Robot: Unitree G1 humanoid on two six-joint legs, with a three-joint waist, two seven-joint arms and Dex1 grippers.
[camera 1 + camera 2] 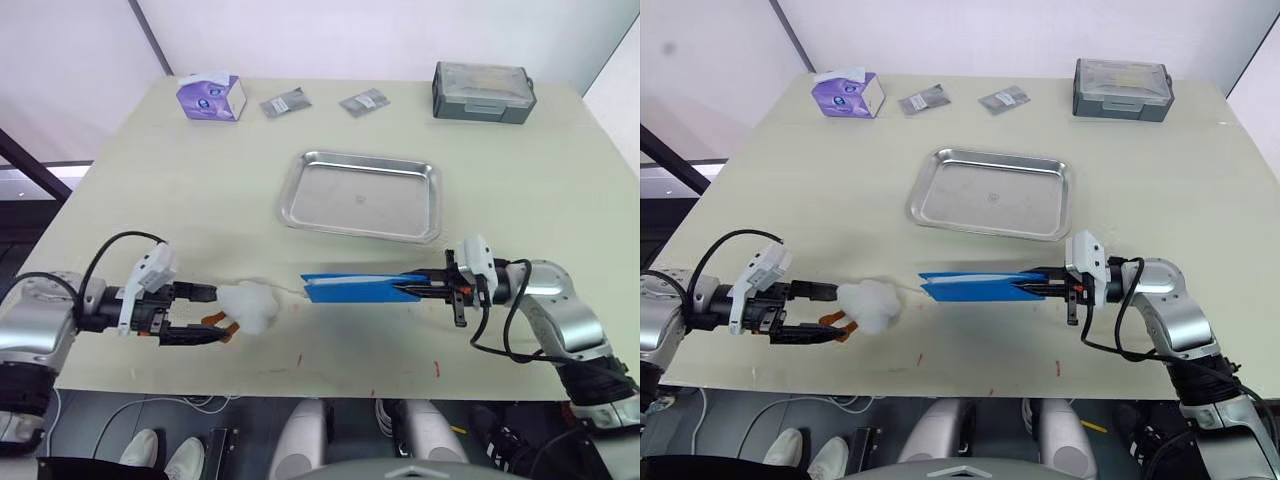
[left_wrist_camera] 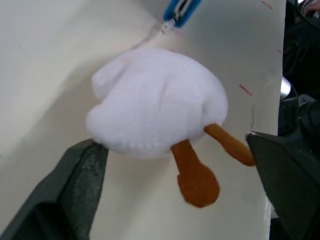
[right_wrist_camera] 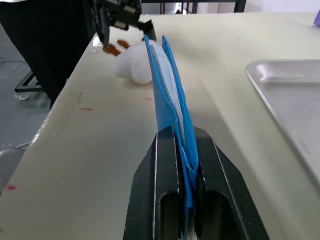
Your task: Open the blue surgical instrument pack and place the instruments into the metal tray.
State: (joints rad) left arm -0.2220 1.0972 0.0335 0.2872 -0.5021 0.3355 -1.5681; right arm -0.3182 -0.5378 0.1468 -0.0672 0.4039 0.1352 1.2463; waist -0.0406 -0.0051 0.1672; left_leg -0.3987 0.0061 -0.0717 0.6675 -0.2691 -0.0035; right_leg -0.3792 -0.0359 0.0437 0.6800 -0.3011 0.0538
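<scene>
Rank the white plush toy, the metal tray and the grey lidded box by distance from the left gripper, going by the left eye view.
From the left gripper:
1. White plush toy, right at its fingertips, near the table's front edge.
2. Metal tray, mid-table, ahead and to the right.
3. Grey lidded box, far right corner.

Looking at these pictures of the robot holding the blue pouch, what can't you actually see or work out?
- The instruments: hidden inside the blue surgical instrument pack, whose closed walls cover them in the right wrist view.
- The print on the two grey packets: too small in the head views.
- What the grey lidded box holds: its lid covers it.
- What the white fluffy toy depicts: unclear beside the left pincer.
</scene>
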